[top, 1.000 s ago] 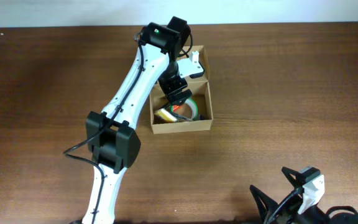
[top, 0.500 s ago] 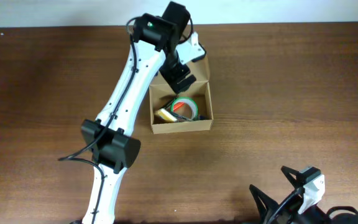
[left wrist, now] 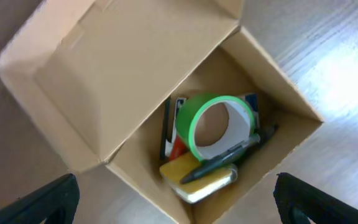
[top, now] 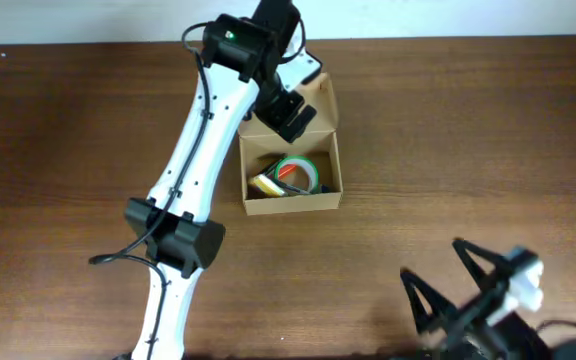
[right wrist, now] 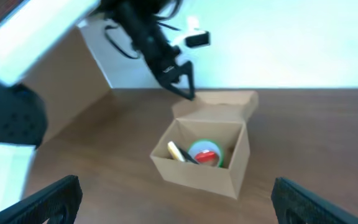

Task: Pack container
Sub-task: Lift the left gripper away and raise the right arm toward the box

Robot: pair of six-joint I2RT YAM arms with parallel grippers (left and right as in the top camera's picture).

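Tan cardboard forms the container, a small rectangular box that sits on the dark wooden worktop a little behind the middle, its hinged flap lid thrown back on the far side and leaning away from the opening. The box is open at the top.

Inside it, a roll of green tape stands tilted against the contents. A dark pen lies slantwise across the lower edge of the roll, and its tip rests on a yellow block in the near corner. Something red and a flat item with blue on it lie under the tape; what they are cannot be told.

The left hand hangs over the back part of the box, about where the lid hinges, above the cardboard rather than on it. Its fingers are spread wide, one at each lower corner of the left wrist view, and nothing is between them.

The right hand is high over the front right of the worktop, well apart from the box and blurred in the overhead view. Its fingers are likewise spread wide with nothing held, and the right wrist view looks across the worktop at the open box.
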